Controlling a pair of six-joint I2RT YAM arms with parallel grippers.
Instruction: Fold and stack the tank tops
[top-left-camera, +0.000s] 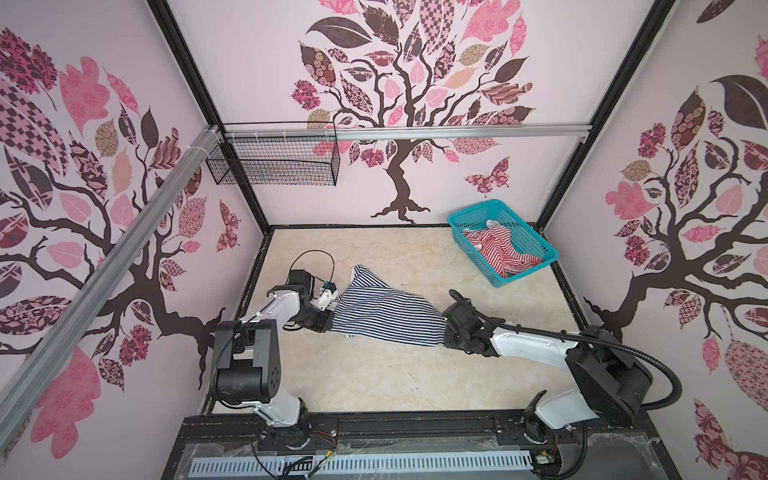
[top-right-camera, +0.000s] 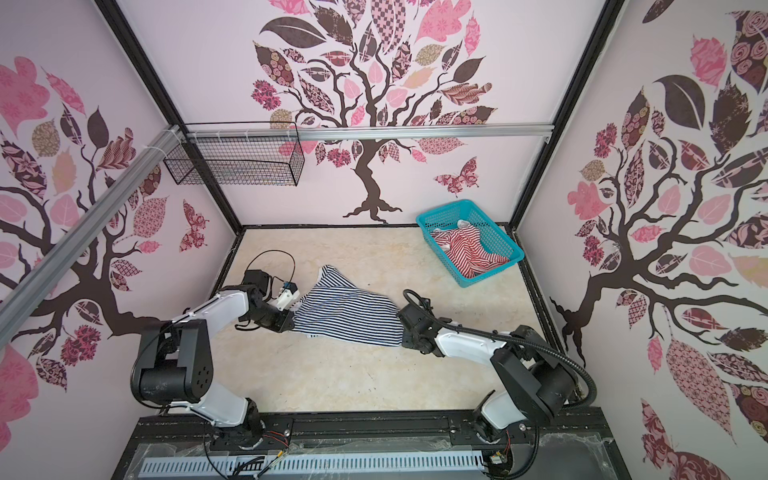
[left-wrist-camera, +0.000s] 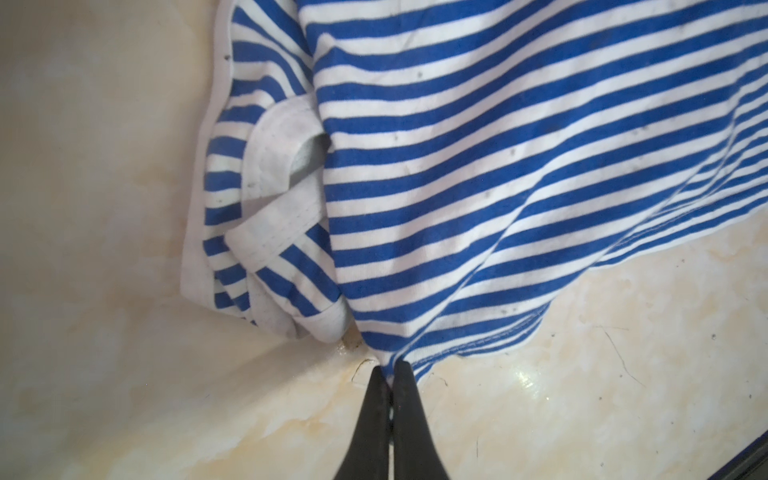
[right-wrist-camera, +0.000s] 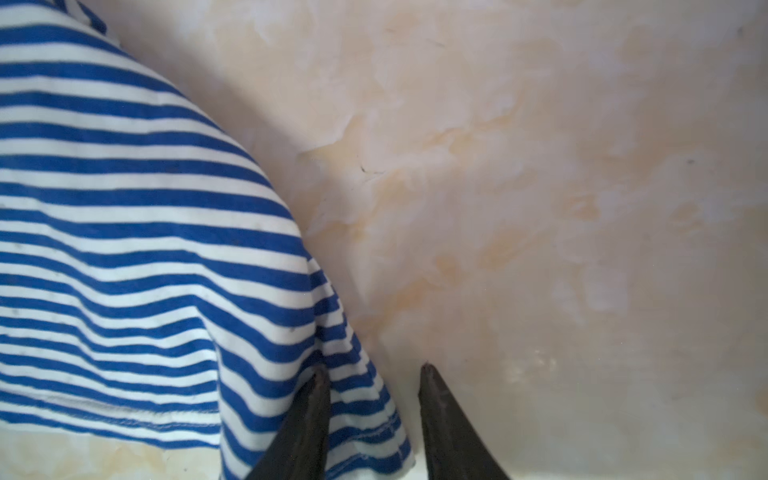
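**Left gripper (left-wrist-camera: 388, 372) pinches navy-and-white tank top (top-left-camera: 386, 311); right gripper (right-wrist-camera: 374, 370) spread at the opposite edge**

Left gripper's 2 black fingers are pressed together on a corner of the navy-and-white tank top's stitched hem. In both top views this is at the garment's left edge. In the left wrist view the striped cloth fans out in folds from that pinch, and the white-edged straps bunch just beside it.

The right gripper sits at the top's right edge with its jaws standing apart. 1 finger (right-wrist-camera: 307, 415) lies against the striped cloth and the other is over bare table (right-wrist-camera: 582, 208). The hem edge reaches into the gap between them.

The top lies crumpled and unfolded on the marble-patterned table, spanning the space between the 2 grippers. Beyond its right end, toward the back wall and apart from it, stands the teal mesh basket (top-left-camera: 525, 235). The red-and-white tank top (top-left-camera: 498, 249) lies heaped inside the basket.
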